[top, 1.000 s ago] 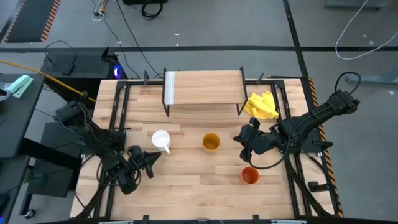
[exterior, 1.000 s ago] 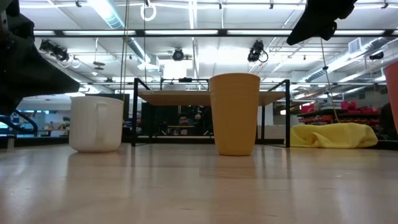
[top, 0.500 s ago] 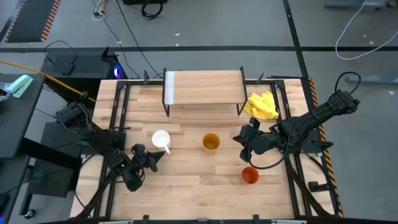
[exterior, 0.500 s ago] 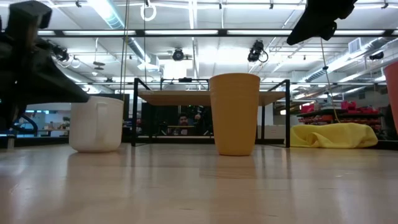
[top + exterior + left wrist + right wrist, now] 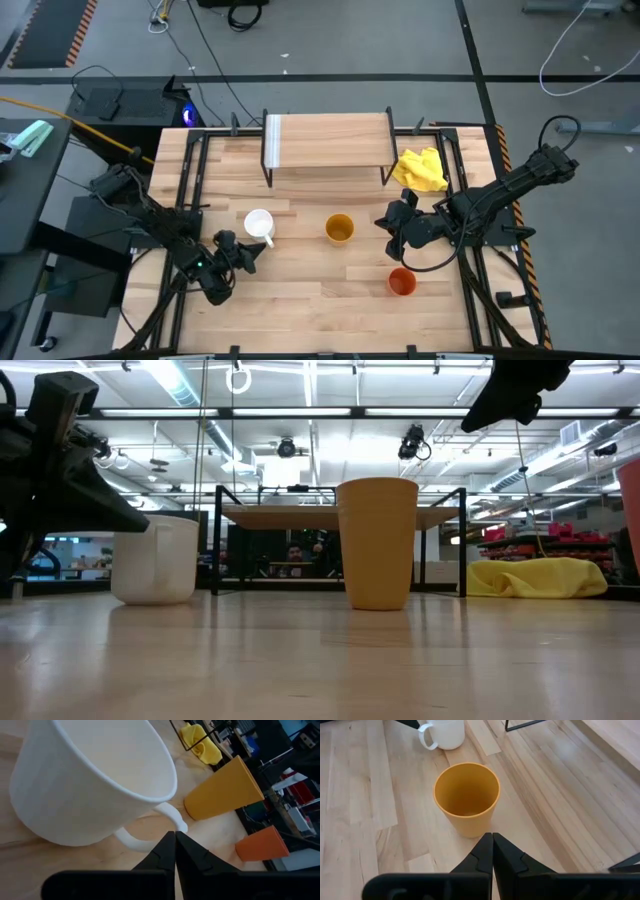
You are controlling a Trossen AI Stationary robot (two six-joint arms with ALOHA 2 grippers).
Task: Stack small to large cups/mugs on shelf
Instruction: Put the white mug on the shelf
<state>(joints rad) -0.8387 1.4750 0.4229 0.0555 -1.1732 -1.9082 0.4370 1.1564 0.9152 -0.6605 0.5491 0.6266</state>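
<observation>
No words or labels can be read on anything. The wooden table (image 5: pixel 300 300) stands on a grey floor with cables. The left gripper (image 5: pixel 247 256) is closed and empty, low on the left, just beside the white mug (image 5: pixel 259 223). The right gripper (image 5: pixel 386 221), right of middle, is closed too, near the yellow-orange cup (image 5: pixel 340 228). The orange-red cup (image 5: pixel 402 281) sits lower right. The shelf (image 5: pixel 328 143) at the top middle holds no cups.

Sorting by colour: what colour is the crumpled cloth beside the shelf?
Yellow. The cloth shows best in the high view, right of the shelf.
</observation>
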